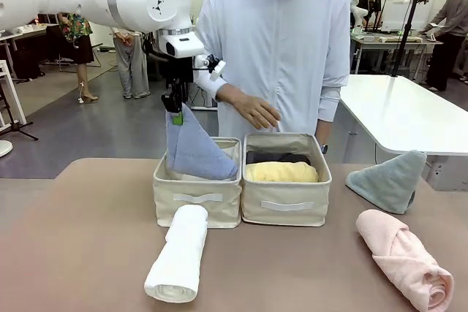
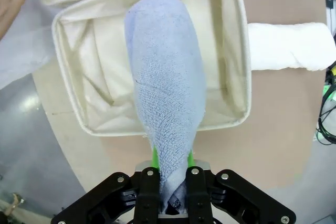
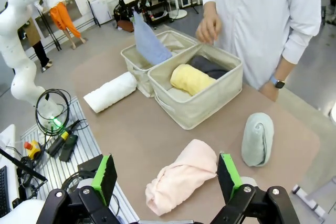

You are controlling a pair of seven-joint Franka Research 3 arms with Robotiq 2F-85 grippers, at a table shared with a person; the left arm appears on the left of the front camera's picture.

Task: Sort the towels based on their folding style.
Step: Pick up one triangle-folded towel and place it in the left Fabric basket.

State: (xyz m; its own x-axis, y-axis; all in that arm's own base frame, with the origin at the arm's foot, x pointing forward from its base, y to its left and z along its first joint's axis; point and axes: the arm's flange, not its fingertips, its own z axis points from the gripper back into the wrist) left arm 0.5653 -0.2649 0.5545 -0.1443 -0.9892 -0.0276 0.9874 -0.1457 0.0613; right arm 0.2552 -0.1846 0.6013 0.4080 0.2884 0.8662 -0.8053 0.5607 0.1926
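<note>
The left gripper [image 2: 172, 157] pinched the blue towel [image 2: 165, 87] by its tip, so it hung below the jaws into the left bin [image 2: 234, 35], maybe touching the bottom. The right gripper [image 3: 167, 166] hung with jaws wide apart, the pink towel [image 3: 184, 182] under them.

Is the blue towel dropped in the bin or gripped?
Gripped. The left gripper is shut on the blue towel's top corner; its lower end hangs inside the left bin.
</note>
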